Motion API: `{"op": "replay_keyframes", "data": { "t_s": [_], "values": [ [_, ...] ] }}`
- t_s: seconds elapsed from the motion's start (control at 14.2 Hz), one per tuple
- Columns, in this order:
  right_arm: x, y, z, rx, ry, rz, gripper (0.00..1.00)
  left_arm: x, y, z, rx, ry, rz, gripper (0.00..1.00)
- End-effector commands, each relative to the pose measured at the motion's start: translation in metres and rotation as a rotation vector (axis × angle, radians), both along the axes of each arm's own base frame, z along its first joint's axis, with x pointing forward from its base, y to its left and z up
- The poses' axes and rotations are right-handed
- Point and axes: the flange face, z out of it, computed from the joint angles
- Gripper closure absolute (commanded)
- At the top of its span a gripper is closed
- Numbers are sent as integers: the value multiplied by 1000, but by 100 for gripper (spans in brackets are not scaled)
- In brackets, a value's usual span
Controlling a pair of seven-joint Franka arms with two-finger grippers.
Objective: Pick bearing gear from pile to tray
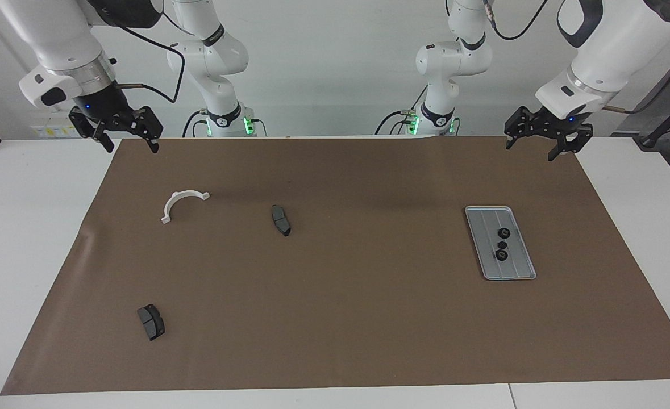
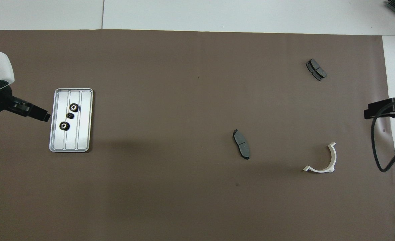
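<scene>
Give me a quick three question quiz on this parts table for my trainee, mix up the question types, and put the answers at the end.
1. How many black gears lie in the tray?
2. True or false: the white half-ring bracket lies in the tray.
3. Multiple choice: the left tool is
A. gripping a gear
B. open, holding nothing, raised near the table's left end
C. resting on a brake pad

Key:
1. Three.
2. False. It lies on the brown mat toward the right arm's end.
3. B. The right tool hangs open and raised at its own end too.
</scene>
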Motion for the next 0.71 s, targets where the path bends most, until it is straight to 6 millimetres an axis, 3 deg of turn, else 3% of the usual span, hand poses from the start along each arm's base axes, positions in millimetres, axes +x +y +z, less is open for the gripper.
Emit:
{"op": "replay_keyframes", "data": {
  "t_s": [0.0, 0.21, 0.42, 0.64],
  "values": [
    [-4, 1, 0, 27, -5, -14, 0, 18, -14, 2, 23, 17, 9, 0],
    [-4, 2, 0, 27, -5, -12, 0, 35, -35, -3, -6, 12, 33, 0],
    [-4, 2, 0, 27, -5, -12, 0, 29, -26, 5, -58, 18, 92, 0],
    [-4, 2, 0, 27, -5, -12, 0, 25, -24, -6, -48, -4, 163, 0]
  ]
}}
